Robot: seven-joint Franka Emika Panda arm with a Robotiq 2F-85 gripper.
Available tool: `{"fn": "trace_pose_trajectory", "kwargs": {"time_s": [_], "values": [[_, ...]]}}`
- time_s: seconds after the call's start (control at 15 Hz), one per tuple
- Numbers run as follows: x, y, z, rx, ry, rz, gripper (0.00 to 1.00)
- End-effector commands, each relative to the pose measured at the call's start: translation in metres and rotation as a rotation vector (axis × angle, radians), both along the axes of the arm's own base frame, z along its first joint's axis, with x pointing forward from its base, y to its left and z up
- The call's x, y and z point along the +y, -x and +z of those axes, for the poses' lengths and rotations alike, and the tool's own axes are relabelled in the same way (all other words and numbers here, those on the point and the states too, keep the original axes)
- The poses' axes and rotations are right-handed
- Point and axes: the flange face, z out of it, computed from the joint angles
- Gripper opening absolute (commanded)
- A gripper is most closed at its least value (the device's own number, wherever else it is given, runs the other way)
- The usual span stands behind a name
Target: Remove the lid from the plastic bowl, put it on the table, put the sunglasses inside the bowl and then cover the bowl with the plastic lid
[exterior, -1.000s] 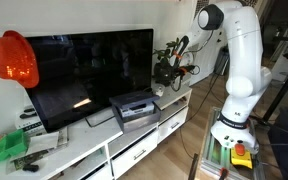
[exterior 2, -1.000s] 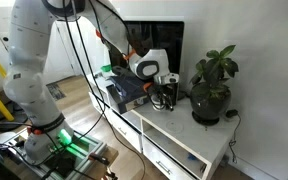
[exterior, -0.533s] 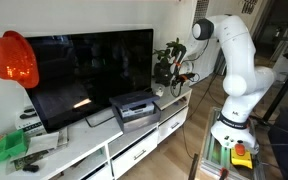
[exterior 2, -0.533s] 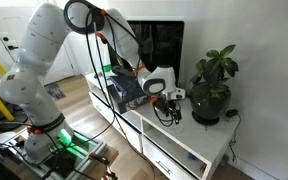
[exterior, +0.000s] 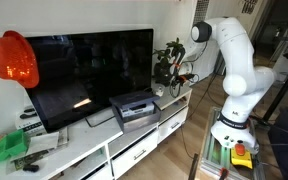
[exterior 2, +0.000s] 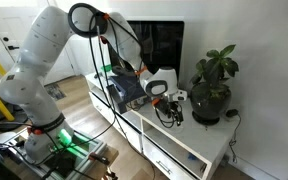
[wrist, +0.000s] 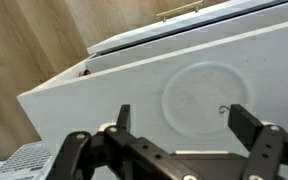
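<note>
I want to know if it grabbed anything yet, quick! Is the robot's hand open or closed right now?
Gripper: open, fingers spread apart in the wrist view, holding nothing.

One table [exterior 2: 199, 148], one television [exterior: 89, 75], one plant [exterior 2: 212, 85], one grey device [exterior: 136, 108].
</note>
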Motion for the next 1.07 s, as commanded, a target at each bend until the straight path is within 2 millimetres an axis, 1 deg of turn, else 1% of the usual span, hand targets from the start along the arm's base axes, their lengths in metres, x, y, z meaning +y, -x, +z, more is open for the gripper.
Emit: {"fn": "trace_pose_trajectory", "kwargs": {"time_s": [0.0, 0.27, 0.33, 0.4, 0.8, 1.0], "values": [[-0.027, 0.002, -0.032, 0.027, -0.036, -0.082, 1.0], [-0.041, 0.002, -0.057, 0.033, -0.084, -0.121, 1.0], [-0.043, 0.001, -0.062, 0.03, -0.091, -0.124, 0.84], [-0.045, -0.001, -0.067, 0.027, -0.098, -0.126, 0.74], [-0.046, -0.018, -0.087, -0.032, -0.135, -0.134, 0.3], [-0.049, -0.021, -0.087, -0.031, -0.136, -0.148, 0.1]]}}
